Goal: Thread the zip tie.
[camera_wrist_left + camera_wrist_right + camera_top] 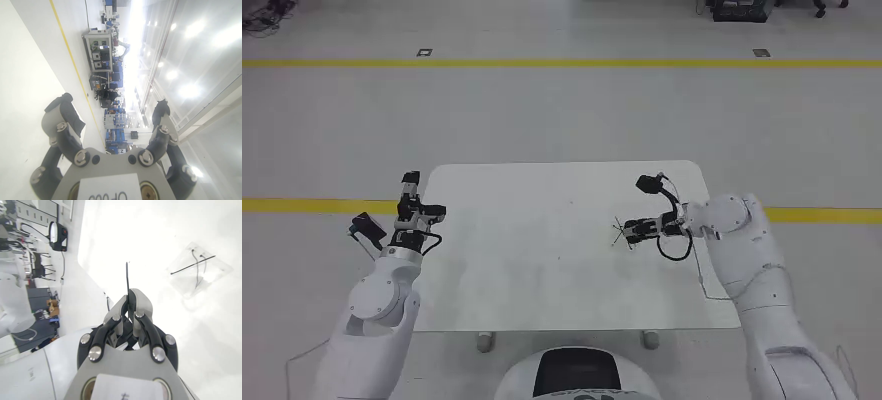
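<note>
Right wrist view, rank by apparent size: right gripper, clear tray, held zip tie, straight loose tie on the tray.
1. right gripper, nearest the camera, so inflated.
2. clear tray.
3. held zip tie and straight loose tie: similar length, and the held one is nearer, so not ranked.

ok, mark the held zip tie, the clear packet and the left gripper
zip tie [127, 281]: right wrist view, mid strap.
clear packet [215, 273]: right wrist view, bare film.
left gripper [113, 100]: left wrist view, between the jaws.
</note>
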{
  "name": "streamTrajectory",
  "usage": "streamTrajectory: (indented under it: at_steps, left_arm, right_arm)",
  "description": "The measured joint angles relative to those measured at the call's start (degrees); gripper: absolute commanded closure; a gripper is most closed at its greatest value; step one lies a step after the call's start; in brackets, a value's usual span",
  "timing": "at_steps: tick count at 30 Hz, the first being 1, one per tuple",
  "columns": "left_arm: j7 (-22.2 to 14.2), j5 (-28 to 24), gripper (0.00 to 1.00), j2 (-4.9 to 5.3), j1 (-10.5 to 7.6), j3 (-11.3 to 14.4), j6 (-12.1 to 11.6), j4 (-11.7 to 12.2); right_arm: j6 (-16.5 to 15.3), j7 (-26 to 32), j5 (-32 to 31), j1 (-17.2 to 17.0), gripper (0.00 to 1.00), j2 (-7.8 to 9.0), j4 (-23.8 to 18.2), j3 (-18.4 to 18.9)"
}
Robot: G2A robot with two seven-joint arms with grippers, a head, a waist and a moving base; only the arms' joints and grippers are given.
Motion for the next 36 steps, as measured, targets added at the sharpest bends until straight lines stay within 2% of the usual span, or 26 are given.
streamTrajectory:
  at_steps: [3,15,17,20,23,26,32,36]
  left_arm:
    - [0.0,0.0,0.0,0.0,0.0,0.0,0.0,0.0]
    - [0.0,0.0,0.0,0.0,0.0,0.0,0.0,0.0]
    - [0.0,0.0,0.0,0.0,0.0,0.0,0.0,0.0]
    - [0.0,0.0,0.0,0.0,0.0,0.0,0.0,0.0]
    - [0.0,0.0,0.0,0.0,0.0,0.0,0.0,0.0]
    - [0.0,0.0,0.0,0.0,0.0,0.0,0.0,0.0]
    - [0.0,0.0,0.0,0.0,0.0,0.0,0.0,0.0]
    - [0.0,0.0,0.0,0.0,0.0,0.0,0.0,0.0]
  right_arm:
    - [0.0,-0.08,2.04,1.33,1.0,0.42,3.29,-1.6]
    - [0.63,-1.62,2.07,0.62,1.0,0.53,3.3,-1.28]
    - [0.98,-0.88,5.88,0.83,1.0,0.79,5.36,-0.61]
    - [0.21,-0.01,18.24,1.92,1.0,1.63,9.92,-2.23]
    - [0.89,-0.08,29.61,3.27,1.0,3.46,13.33,-6.75]
    - [2.32,-0.09,39.79,4.63,1.0,5.88,14.48,-12.87]
    - [4.62,-0.08,58.72,6.97,1.0,12.11,11.63,-26.24]
    - [6.32,-0.08,70.84,9.18,1.0,17.08,8.56,-35.71]
